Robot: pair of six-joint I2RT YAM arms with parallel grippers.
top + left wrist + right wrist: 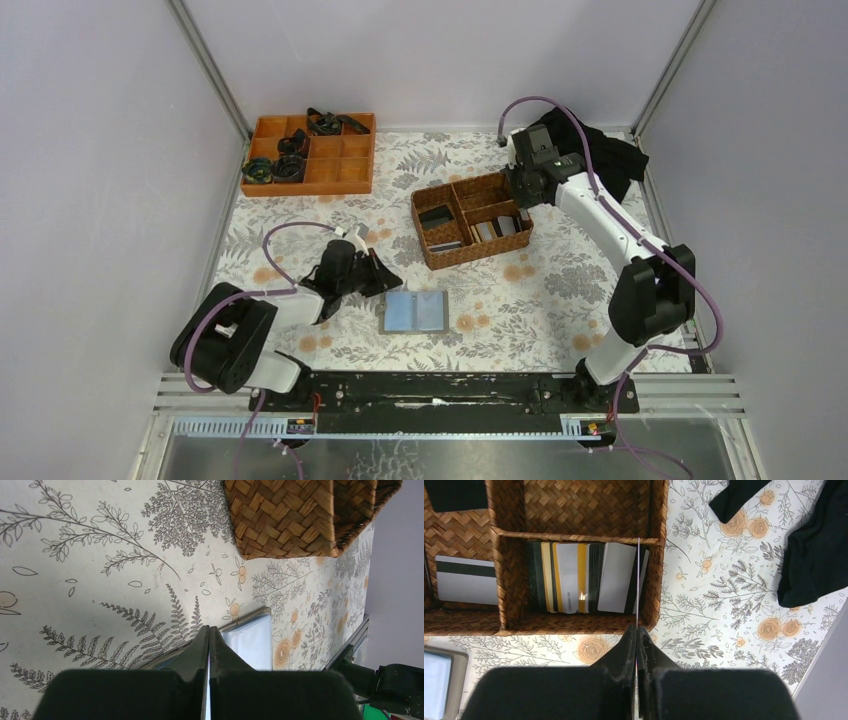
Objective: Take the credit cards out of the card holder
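while flat open, blue-grey card holder [413,311]; left claw [208,630] closed, right claw [637,629] pinching card [638,580]

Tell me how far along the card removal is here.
Done: many credit cards stand in the wicker basket. In hand: the right gripper, shut, holds what looks like an edge-on card over the basket; the left gripper, shut, sits at the open card holder. Left: unclear whether cards remain inside.
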